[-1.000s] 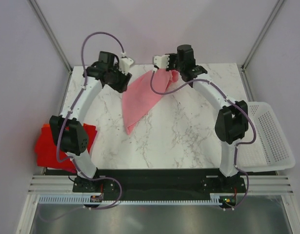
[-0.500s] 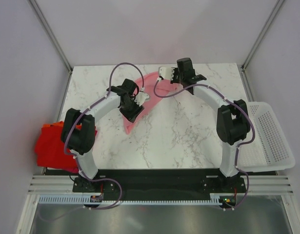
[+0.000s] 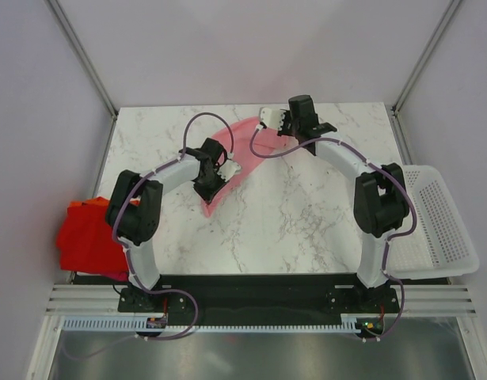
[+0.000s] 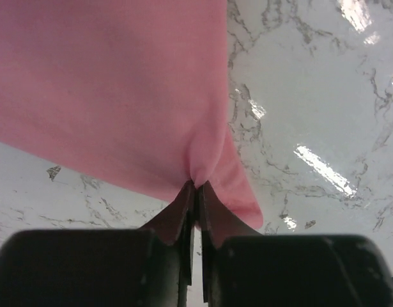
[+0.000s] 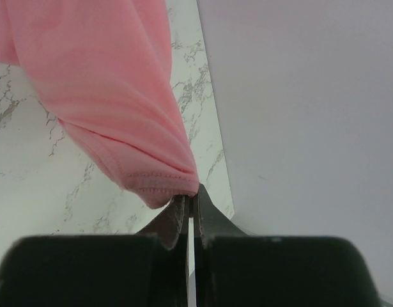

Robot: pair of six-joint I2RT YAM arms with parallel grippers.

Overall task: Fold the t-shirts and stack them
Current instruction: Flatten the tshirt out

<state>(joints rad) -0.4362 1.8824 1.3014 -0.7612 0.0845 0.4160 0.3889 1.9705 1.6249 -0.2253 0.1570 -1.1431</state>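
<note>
1. Overhead, the pink t-shirt is stretched between both arms over the far half of the worktop. The red folded t-shirts lie at the near left edge, and a white basket sits off the right edge.
2. Left wrist: the left pincer is clenched on a gathered pinch of the pink t-shirt, just above the marble.
3. Right wrist: the right pincer is clenched on the pink t-shirt's stitched hem, near the worktop's far edge.

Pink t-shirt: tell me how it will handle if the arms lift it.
The pink t-shirt is likely floppy: it puckers at the left fingers and drapes from the right fingers. It is probably light, since small pinches hold it. Its loose lower part would likely swing or drag across the marble table.
</note>
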